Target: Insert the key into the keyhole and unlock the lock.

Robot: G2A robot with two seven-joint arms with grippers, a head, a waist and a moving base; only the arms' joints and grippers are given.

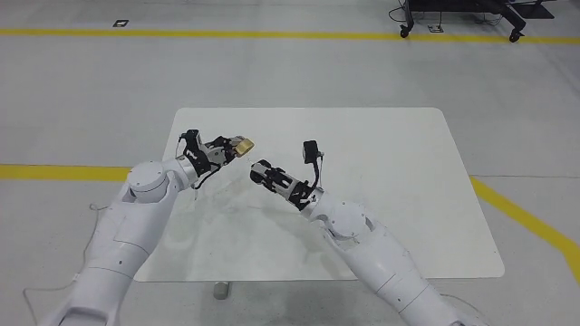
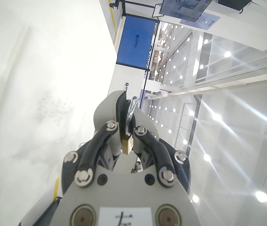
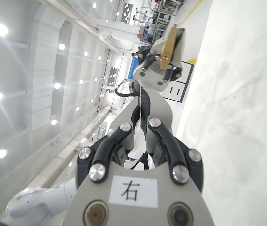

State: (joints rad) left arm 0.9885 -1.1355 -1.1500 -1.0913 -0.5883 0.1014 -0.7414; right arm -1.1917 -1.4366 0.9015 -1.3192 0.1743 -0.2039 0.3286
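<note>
White rounded tabletop is seen from above in the top view. Left of the frame's centre, a rectangular brass padlock is clamped in the left gripper. The right gripper is pointed at it from the lower right, just beside, with both forearms angled inward.

From the left wrist, the padlock's silver shackle is seen pinched between the fingers.

From the right wrist, the right gripper's fingers are seen pressed together. Whether anything is held cannot be told. The padlock lies beyond their tips.
</note>
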